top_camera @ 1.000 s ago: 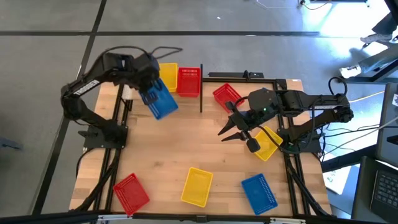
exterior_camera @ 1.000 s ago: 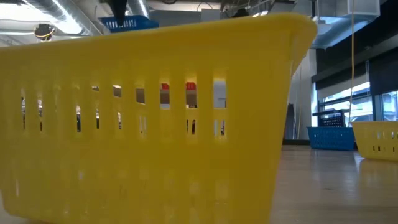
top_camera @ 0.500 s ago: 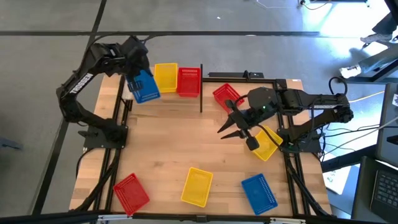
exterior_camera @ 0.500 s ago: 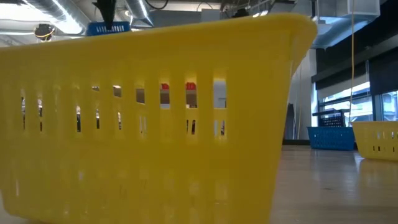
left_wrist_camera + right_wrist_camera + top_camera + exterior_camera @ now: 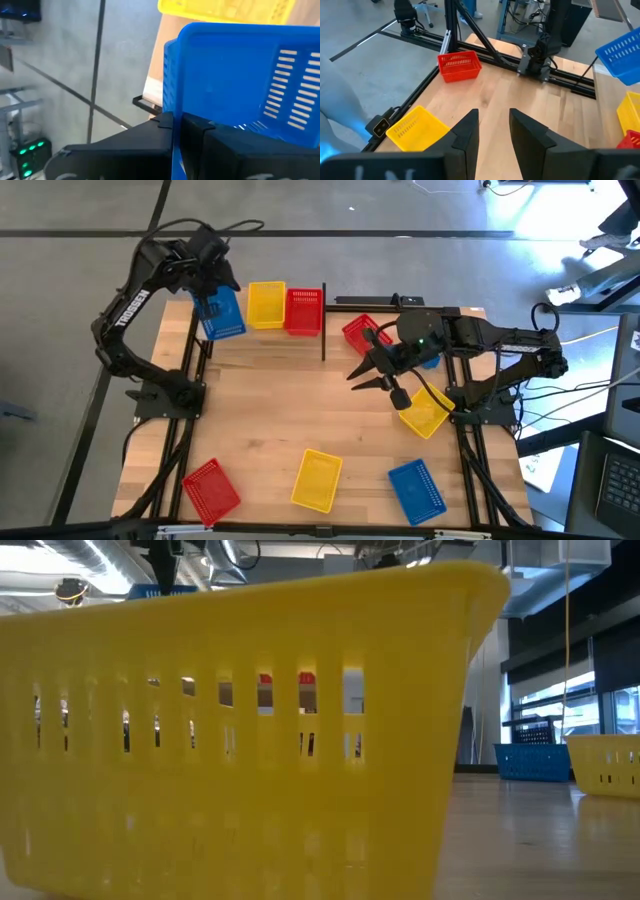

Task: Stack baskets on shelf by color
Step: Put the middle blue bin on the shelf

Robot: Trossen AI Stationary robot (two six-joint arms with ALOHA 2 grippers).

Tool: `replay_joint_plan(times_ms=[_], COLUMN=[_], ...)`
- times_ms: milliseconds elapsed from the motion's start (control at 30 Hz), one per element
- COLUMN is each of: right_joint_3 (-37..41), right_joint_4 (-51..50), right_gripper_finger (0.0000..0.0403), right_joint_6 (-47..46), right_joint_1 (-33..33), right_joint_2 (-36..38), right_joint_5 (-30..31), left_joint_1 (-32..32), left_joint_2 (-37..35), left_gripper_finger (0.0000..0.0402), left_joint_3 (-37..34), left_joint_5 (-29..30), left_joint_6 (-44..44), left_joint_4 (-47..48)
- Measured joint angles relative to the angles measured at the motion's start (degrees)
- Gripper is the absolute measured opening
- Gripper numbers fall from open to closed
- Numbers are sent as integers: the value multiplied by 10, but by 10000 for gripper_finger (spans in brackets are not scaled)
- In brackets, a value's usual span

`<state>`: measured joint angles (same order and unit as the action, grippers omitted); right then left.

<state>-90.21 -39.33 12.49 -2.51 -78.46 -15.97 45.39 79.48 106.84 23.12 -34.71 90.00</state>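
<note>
Your left gripper is clamped tight on the rim of a blue plastic mesh-sided basket, held in the air over the far left corner of the wooden surface. In the left wrist view the dark fingers pinch the blue wall between them. Just beside that basket, on the light wooden shelf with thin black posts along the far edge, sit a yellow mesh basket and a red mesh basket, side by side and touching.

Your right gripper hangs over the middle right of the surface with its fingers partly open and nothing between them; the right wrist view shows bare wood in the gap. Behind it, toward the far right corner, a second red basket lies at an angle, and a second yellow basket lies tilted near the right edge.

Along the near edge rest three more baskets, well apart: a third red basket at the near left corner, a third yellow basket at the middle, and a second blue basket toward the near right. The low view is almost filled by the slotted wall of that near yellow basket.
</note>
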Motion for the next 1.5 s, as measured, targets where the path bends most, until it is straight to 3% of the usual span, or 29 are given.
replay_joint_plan(times_ms=[600, 1000, 1500], right_joint_3=[0, 0, 0], right_joint_4=[0, 0, 0], right_gripper_finger=[104, 104, 104], right_joint_6=[0, -2, -6], right_joint_1=[3, 3, 3], right_joint_2=[0, 0, 0], right_joint_5=[0, -1, -1], left_joint_1=[30, 34, 55], left_joint_2=[0, 0, 0], left_gripper_finger=[0, 0, 47], left_joint_3=[-129, -168, -212], left_joint_5=[5, 30, 30], left_joint_6=[-95, -154, -155], left_joint_4=[-57, -129, -177])
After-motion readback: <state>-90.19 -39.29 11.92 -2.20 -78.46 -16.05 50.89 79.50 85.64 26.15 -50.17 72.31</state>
